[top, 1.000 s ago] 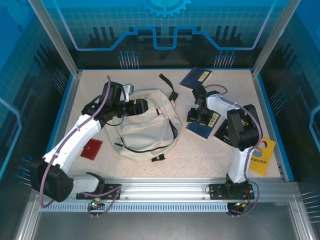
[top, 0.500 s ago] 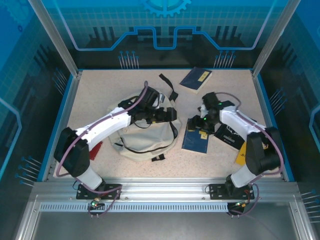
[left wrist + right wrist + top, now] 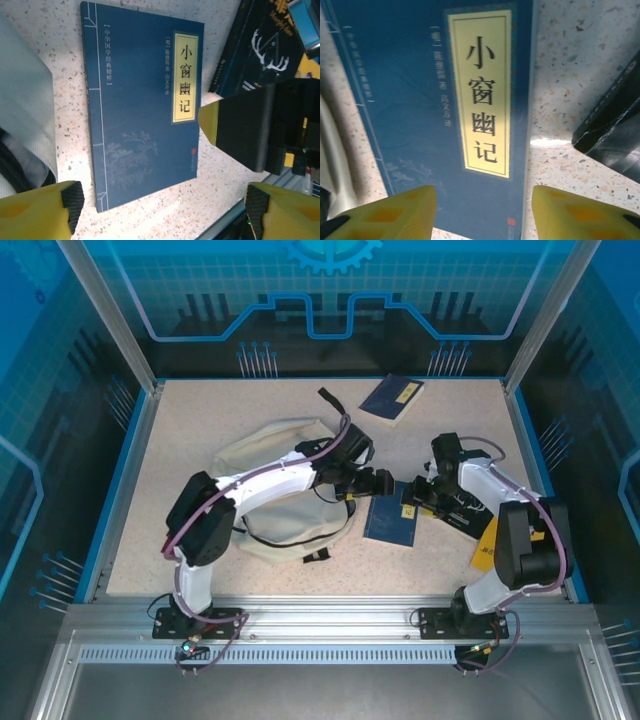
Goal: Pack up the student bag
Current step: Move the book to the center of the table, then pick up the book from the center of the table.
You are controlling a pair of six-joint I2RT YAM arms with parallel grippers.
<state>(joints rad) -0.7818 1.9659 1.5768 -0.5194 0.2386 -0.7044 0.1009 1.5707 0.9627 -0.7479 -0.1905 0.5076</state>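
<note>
The student bag (image 3: 262, 452) is a cream backpack with black straps, lying flat left of centre. My left arm reaches across it. A dark blue book with a yellow title label (image 3: 392, 522) lies on the table just right of the bag. My left gripper (image 3: 380, 483) hovers open by that book's (image 3: 142, 100) back left corner, its jaws (image 3: 162, 212) wide with nothing between them. My right gripper (image 3: 413, 495) is open too. Its jaws (image 3: 482, 215) straddle the right edge of the book (image 3: 415, 90), one finger over the cover and one over the table.
A black book (image 3: 462, 512) and a yellow book (image 3: 486, 546) lie partly under my right arm. Another blue book (image 3: 392, 398) sits at the back. The black book (image 3: 257, 47) is close beside the blue one. Bag fabric (image 3: 25, 110) borders the book's left.
My left arm has swung right across the bag to hover at the blue book. My right gripper has pulled back to the right, and the book now lies a little nearer the front.
</note>
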